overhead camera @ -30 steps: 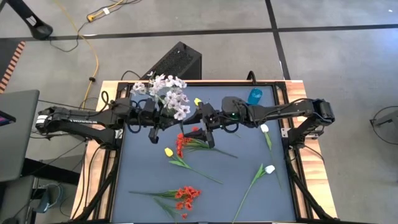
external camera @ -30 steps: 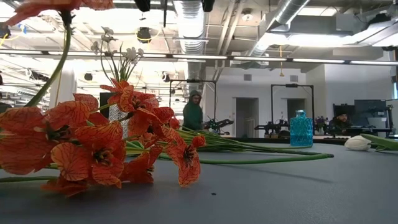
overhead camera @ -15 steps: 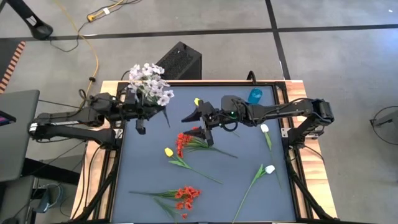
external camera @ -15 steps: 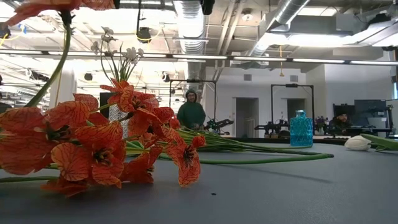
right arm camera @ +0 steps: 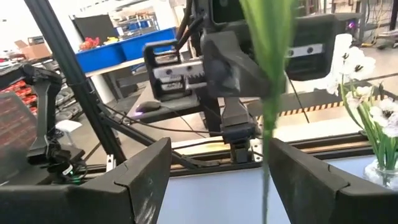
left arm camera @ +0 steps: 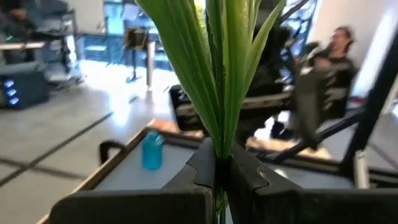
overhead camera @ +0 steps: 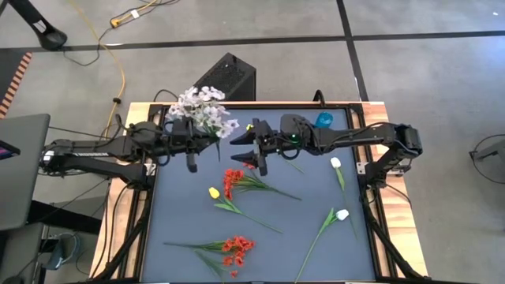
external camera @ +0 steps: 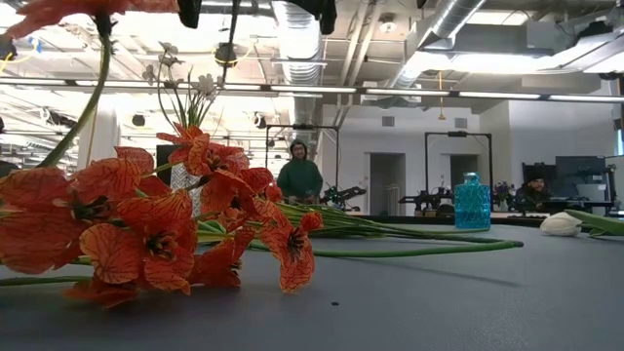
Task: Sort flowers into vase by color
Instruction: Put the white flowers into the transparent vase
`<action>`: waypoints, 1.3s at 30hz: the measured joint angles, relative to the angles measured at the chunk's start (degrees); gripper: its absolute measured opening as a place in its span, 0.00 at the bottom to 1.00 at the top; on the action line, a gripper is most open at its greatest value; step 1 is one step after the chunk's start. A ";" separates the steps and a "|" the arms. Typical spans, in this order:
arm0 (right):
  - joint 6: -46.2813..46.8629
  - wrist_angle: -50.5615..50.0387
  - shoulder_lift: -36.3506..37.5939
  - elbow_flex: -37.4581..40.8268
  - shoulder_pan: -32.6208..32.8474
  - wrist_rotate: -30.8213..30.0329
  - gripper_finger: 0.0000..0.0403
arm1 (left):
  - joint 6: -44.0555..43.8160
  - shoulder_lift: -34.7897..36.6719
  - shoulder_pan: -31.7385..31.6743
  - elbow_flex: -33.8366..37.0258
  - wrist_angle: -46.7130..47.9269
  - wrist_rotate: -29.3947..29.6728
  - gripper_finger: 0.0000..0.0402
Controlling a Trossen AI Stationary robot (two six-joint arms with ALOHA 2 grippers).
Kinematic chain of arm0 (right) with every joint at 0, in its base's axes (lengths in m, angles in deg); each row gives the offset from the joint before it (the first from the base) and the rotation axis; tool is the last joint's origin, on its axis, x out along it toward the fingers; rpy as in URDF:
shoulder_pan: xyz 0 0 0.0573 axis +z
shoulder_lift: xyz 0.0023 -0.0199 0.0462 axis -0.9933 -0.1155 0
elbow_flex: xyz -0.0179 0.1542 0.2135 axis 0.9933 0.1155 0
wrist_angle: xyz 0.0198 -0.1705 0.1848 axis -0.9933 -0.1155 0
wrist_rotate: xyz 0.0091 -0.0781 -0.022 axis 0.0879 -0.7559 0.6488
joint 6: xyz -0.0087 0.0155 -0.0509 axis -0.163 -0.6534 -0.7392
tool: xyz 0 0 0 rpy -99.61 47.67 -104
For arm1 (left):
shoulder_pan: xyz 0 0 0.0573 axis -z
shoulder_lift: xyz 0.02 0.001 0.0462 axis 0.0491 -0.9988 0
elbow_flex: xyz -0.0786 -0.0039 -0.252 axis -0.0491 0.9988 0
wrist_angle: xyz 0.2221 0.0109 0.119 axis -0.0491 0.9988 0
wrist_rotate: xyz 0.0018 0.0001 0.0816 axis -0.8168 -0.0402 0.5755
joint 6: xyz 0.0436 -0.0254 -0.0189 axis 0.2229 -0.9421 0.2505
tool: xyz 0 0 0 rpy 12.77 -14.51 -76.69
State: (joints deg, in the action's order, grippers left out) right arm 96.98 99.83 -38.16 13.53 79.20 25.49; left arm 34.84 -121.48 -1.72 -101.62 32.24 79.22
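The left hand (overhead camera: 192, 162) hung over the far left part of the dark grey tabletop (overhead camera: 316, 252), its two fingers pressed tight on the green stem of the pale lilac-white sprig of small blooms (overhead camera: 202, 115). The blossoms stood above the far edge, and in the left wrist view the long green leaves (left arm camera: 219, 68) rose straight out of the closed fingers (left arm camera: 249, 180).

The right hand (overhead camera: 251, 150) was just beside it, near the middle of the far edge, with its fingers (right arm camera: 146, 180) spread wide. In the right wrist view a green stem (right arm camera: 268, 93) hung between them, touching neither finger as far as could be seen, with the left arm's dark body close behind it.

A small blue glass bottle (overhead camera: 323, 121) stood at the far edge, to the right of both hands. In the low view a clear vase with thin white blooms (external camera: 185, 107) stood far back on the left.

The other flowers lay flat on the tabletop:
- a red blossom cluster (overhead camera: 231, 181) below the right hand
- a yellow tulip (overhead camera: 214, 192) just left of that cluster
- a second red blossom cluster (overhead camera: 237, 251) near the front edge
- a white tulip (overhead camera: 335, 162) at the right
- another white tulip (overhead camera: 342, 214) nearer the front

A person in a green hooded top (external camera: 299, 175) stood in the room behind.
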 joint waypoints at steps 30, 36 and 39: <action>-2.88 1.63 -2.36 0.04 -0.85 -4.34 0.68 | -6.87 -8.55 -0.02 0.04 -10.14 -0.66 0.00; -2.87 1.84 -2.60 0.04 -0.85 -4.46 0.54 | -7.34 -8.55 0.00 0.04 -10.44 -0.63 0.00; -2.85 2.19 -2.86 0.00 -0.85 -4.73 0.43 | -7.41 -8.55 0.00 0.04 -10.73 -0.58 0.00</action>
State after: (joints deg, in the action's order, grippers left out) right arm 94.13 102.01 -41.02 13.53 78.35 20.76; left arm 27.43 -130.02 -1.72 -101.58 21.51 78.64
